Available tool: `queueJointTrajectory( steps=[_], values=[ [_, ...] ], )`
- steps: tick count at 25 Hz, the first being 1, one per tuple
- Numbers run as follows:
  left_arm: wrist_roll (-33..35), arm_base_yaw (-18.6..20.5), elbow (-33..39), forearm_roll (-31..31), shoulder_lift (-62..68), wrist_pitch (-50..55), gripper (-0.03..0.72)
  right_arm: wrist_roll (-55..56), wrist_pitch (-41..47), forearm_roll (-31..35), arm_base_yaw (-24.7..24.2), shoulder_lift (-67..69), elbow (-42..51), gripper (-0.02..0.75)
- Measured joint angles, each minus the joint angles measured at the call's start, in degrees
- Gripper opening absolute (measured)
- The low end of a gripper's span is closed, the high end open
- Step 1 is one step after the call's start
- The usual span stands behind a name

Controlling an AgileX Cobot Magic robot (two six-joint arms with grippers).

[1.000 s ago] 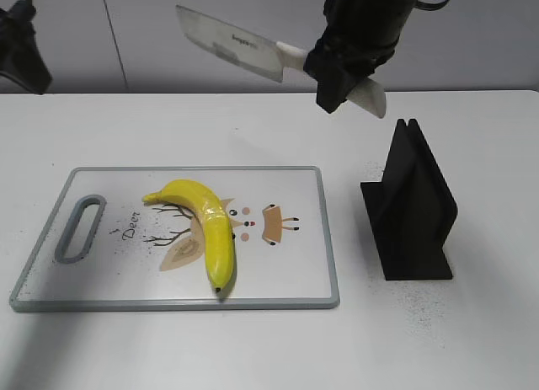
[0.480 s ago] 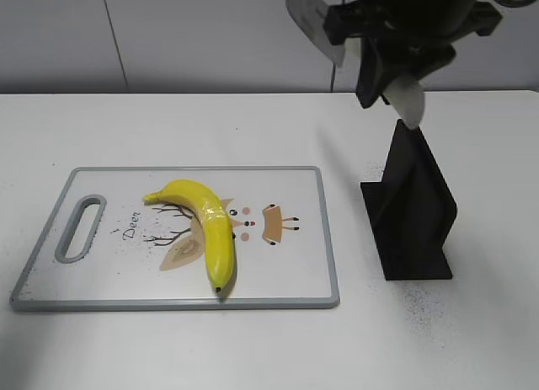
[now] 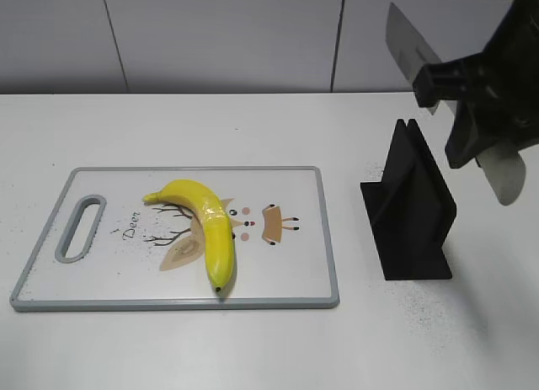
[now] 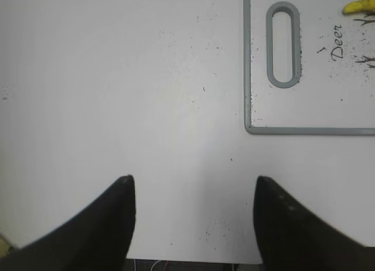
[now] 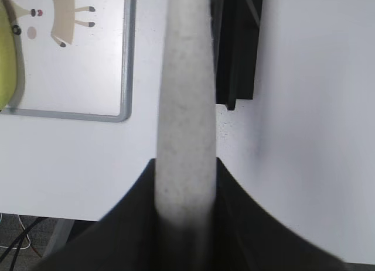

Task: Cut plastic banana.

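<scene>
Matte black tapered fingers

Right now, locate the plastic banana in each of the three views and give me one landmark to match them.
Exterior view: the plastic banana lies on the cutting board, left of centre.
Left wrist view: only its yellow end shows at the top right corner.
Right wrist view: a yellow sliver at the left edge, beside the knife handle in the right gripper.
Shared landmark: the board's grey rim, seen in all three.

Bright, even overhead light w/ soft shadows; right wrist view's knife handle blurred, out of focus.
</scene>
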Motion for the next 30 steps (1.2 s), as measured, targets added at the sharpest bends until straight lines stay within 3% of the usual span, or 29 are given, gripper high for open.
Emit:
queueJointTrajectory(
  steps=[11, 19, 30],
  values=[
    [0.0, 0.0, 16.2, 0.5, -27.5, -0.3, 0.593, 2.3, -5.9, -0.8, 0.0, -2.2, 10.4, 0.16],
    [0.0, 0.0, 21.0, 0.5, -45.5, 0.4, 0.588, 4.6, -8.4, -4.6, 0.0, -2.2, 12.1, 0.16],
    [0.0, 0.0, 23.4, 0.5, -46.4, -5.8, 0.585, 5.1, -10.5, -5.6, 0.0, -1.9, 12.9, 0.16]
  ],
)
